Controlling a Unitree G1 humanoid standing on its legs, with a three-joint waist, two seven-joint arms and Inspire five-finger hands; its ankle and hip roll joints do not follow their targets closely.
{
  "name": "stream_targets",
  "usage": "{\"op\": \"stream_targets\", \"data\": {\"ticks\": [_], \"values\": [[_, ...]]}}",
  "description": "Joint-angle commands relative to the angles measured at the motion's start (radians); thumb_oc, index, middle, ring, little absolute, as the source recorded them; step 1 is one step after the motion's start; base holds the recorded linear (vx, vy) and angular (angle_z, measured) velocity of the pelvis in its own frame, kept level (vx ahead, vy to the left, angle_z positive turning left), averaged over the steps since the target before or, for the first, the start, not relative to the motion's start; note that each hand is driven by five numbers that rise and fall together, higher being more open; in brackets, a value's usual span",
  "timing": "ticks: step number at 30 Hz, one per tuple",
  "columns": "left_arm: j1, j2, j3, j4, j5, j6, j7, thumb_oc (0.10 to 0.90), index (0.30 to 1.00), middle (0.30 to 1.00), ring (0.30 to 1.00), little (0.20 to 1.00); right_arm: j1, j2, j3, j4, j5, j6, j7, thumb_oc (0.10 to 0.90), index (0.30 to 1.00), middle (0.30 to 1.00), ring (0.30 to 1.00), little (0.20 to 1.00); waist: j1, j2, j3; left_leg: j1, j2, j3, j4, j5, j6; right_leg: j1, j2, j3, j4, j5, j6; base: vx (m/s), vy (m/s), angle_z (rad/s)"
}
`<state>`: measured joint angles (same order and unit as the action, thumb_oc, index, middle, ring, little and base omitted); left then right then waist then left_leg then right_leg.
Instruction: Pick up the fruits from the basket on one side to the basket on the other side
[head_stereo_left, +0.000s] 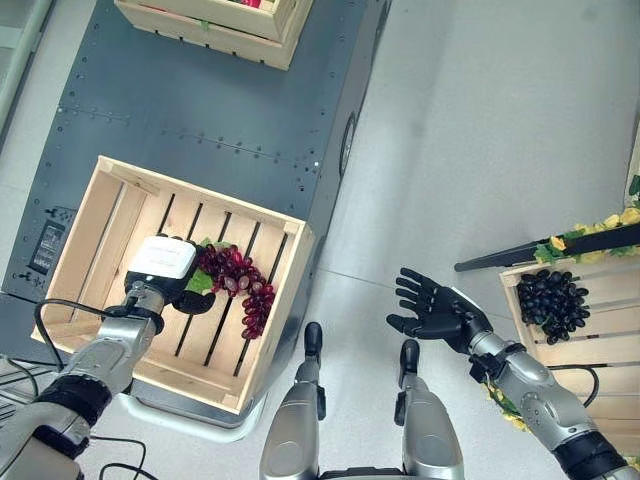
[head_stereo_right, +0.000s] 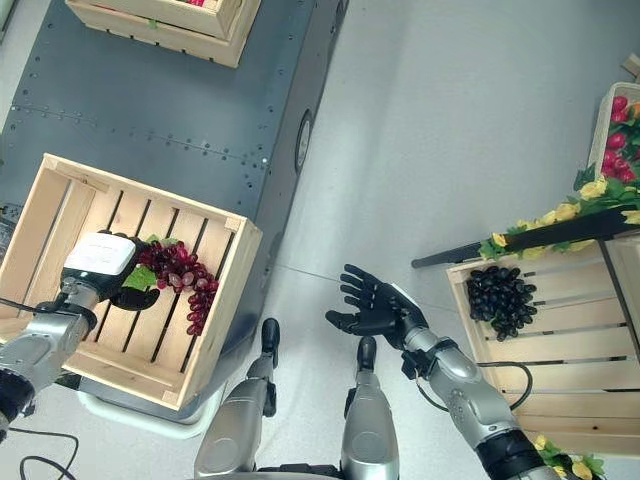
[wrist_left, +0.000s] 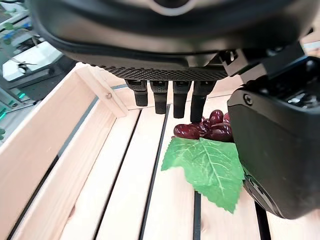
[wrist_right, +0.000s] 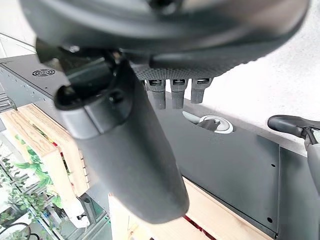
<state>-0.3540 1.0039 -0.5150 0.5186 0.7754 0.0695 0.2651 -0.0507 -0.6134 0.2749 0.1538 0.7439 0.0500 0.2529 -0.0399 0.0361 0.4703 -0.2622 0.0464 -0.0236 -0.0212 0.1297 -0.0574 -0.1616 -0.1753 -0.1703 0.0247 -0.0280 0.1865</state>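
The bunch of dark red grapes with a green leaf (head_stereo_left: 238, 285) lies on the slatted floor of the pale wooden crate (head_stereo_left: 95, 200) on the robot's left, near the crate's right wall. It looks like a light bunch of many small round beads on a flexible stem, so it would likely sag and swing when lifted; the smooth beads could slip. The leaf-and-stem end nearest the hand seems the firmest place to pinch.

The left hand (head_stereo_left: 168, 268) reaches into the crate with its white-covered back up, its fingers (wrist_left: 167, 97) hanging straight above the leaf and the first grapes, thumb standing apart; it holds nothing, and whether the fingertips touch the fruit cannot be told.

The right hand (head_stereo_right: 375, 305) hovers over the grey floor, palm up, fingers spread and empty. Farther right, another slatted wooden crate (head_stereo_right: 560, 340) holds a bunch of black grapes (head_stereo_right: 500, 298).
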Motion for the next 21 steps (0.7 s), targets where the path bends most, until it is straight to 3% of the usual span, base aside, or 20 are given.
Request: {"op": "stream_targets", "data": {"ticks": [1,10,13,21], "values": [[-0.010,0.070,0.064,0.004,0.036,0.054,0.031,0.800,0.900,0.900,0.900,0.900,0.018,-0.040,-0.031,-0.107,0.023,-0.047,0.020,0.800,0.900,0.900,0.900,0.900,-0.009,-0.015,-0.051,0.021,-0.010,0.063,0.062,-0.071,-0.009,-0.177,0.037,0.057,0.180,0.023,-0.047,0.00,0.000,0.00],[-0.108,-0.003,0.002,0.126,0.063,0.129,0.185,0.800,0.900,0.900,0.900,0.900,-0.005,-0.004,0.009,-0.099,0.028,-0.064,-0.010,0.800,0.900,0.900,0.900,0.900,-0.010,-0.038,-0.048,0.020,-0.002,0.074,0.046,-0.066,-0.008,-0.179,0.048,0.048,0.166,0.031,-0.043,0.00,-0.004,0.00],[-0.177,-0.070,-0.039,0.224,0.072,0.134,0.260,0.800,0.900,0.900,0.900,0.900,-0.026,0.023,0.036,-0.087,0.023,-0.071,-0.030,0.800,0.900,0.900,0.900,0.900,-0.016,-0.050,-0.046,0.015,0.001,0.078,0.048,-0.065,-0.008,-0.185,0.054,0.050,0.169,0.033,-0.042,0.00,0.000,0.00],[-0.218,-0.141,-0.069,0.274,0.079,0.178,0.265,0.800,0.900,0.900,0.900,0.900,-0.046,0.046,0.056,-0.087,0.013,-0.071,-0.059,0.800,0.900,0.900,0.900,0.900,-0.019,-0.060,-0.041,0.017,0.004,0.080,0.035,-0.059,-0.009,-0.184,0.059,0.051,0.158,0.039,-0.039,0.00,0.000,0.00]]}}
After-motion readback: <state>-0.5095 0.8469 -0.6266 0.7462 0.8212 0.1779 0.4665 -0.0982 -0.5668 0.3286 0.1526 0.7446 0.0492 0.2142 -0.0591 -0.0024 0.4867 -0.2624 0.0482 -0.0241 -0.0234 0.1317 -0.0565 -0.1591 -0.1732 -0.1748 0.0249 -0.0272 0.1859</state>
